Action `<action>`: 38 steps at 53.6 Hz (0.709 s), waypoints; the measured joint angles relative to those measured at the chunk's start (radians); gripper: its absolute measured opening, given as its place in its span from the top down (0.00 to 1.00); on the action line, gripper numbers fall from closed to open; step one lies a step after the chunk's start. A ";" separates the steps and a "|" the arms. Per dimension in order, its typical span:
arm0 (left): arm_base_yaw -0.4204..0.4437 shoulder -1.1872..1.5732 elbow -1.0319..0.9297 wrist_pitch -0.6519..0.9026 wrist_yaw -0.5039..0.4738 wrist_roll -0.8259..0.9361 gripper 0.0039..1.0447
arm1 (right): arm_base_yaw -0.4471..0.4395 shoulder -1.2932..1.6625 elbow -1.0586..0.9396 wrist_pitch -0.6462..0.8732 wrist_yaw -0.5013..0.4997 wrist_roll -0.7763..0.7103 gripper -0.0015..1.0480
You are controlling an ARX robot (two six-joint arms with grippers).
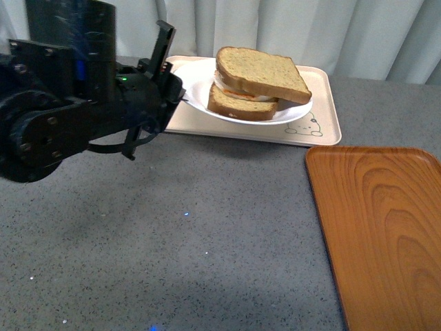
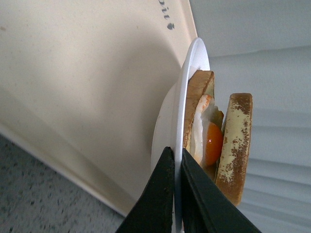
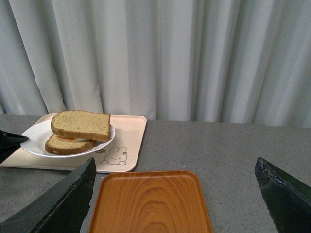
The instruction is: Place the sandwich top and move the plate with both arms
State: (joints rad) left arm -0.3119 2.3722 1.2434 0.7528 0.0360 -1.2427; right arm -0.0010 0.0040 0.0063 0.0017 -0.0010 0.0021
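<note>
The sandwich top (image 1: 263, 73) lies on a fried egg and a lower bread slice, all on the white plate (image 1: 200, 96), which rests over the beige rabbit-print tray (image 1: 317, 131). My left gripper (image 1: 180, 93) is shut on the plate's left rim; in the left wrist view the rim of the plate (image 2: 192, 73) sits pinched between the black jaws of the left gripper (image 2: 176, 158), with the sandwich top (image 2: 235, 141) beside the egg. My right gripper (image 3: 175, 167) stands open, well back from the sandwich top (image 3: 80, 124) and plate (image 3: 36, 141), above the orange tray.
An orange wood-grain tray (image 1: 382, 227) lies at the right on the grey speckled table (image 1: 193, 234). A pale curtain (image 3: 194, 58) hangs behind the table. The left arm's bulky black body (image 1: 55, 103) fills the far left.
</note>
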 joint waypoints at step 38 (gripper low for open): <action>0.021 0.134 0.230 -0.173 -0.018 0.023 0.60 | 0.000 0.000 0.000 0.000 0.000 0.000 0.09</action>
State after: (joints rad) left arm -0.2913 2.5065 1.4738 0.5797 0.0181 -1.2201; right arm -0.0010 0.0040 0.0063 0.0017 -0.0010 0.0021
